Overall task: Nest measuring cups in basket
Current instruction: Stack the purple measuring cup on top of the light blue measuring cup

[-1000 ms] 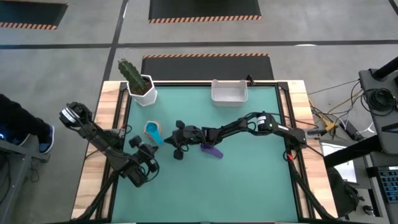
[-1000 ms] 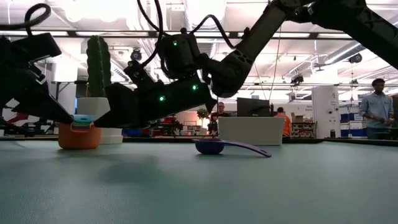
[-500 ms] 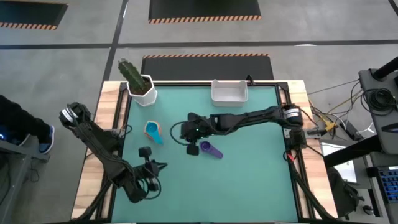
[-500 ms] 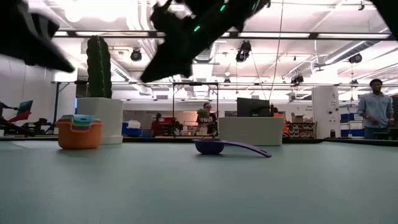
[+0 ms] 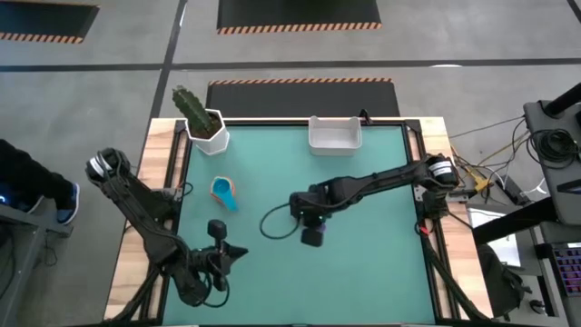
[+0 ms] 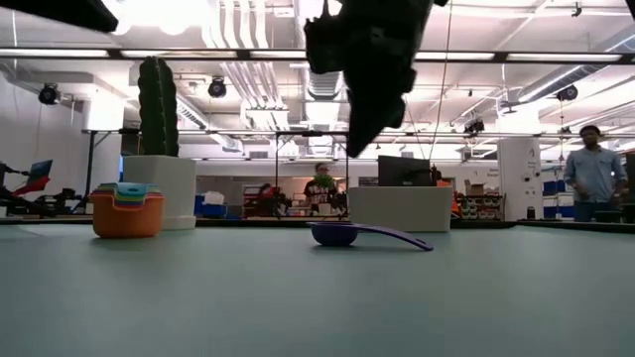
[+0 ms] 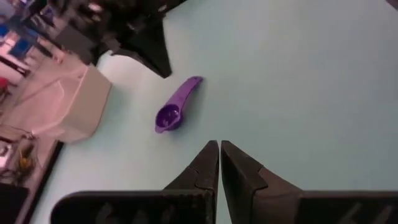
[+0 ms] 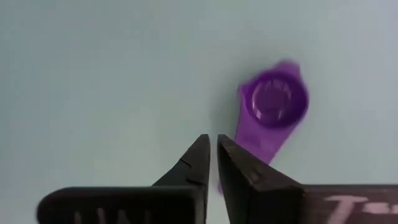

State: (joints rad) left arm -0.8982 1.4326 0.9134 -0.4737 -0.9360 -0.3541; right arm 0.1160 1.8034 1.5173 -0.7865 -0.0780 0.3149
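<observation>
**Right gripper poised over the stray purple cup**

The right gripper point(image 8: 211, 149) hangs above the middle of the table, pointing straight down, its fingers drawn together with only a sliver of gap and nothing between them; the purple cup point(image 8: 270, 112) lies on the green mat directly beneath it, bowl up, its flat handle running back toward the fingertips; from table height the cup point(image 6: 342, 234) rests flat on the surface and the gripper sits well above it, not touching; the top-down view hides this cup under the arm. The left gripper point(image 7: 219, 163) waits near the table's front-left corner, fingers pressed shut and empty.

A nested stack of cups point(image 6: 127, 210), orange outermost with teal and other colours inside, stands toward the table's left edge, near the cactus pot point(image 5: 207, 127) in the back-left corner; the white basket point(image 5: 335, 135) sits at the middle of the back edge, and no cup can be seen in it.

The step in hand appears to be the pickup of the purple cup, the one cup apart from the stack; the next move would call for the right fingers to spread, descend astride the thin handle or rim, and close squarely; a flat handle lying low on the mat leaves little to grasp, so a shallow or off-centre approach could push the cup aside rather than lift it.
</observation>
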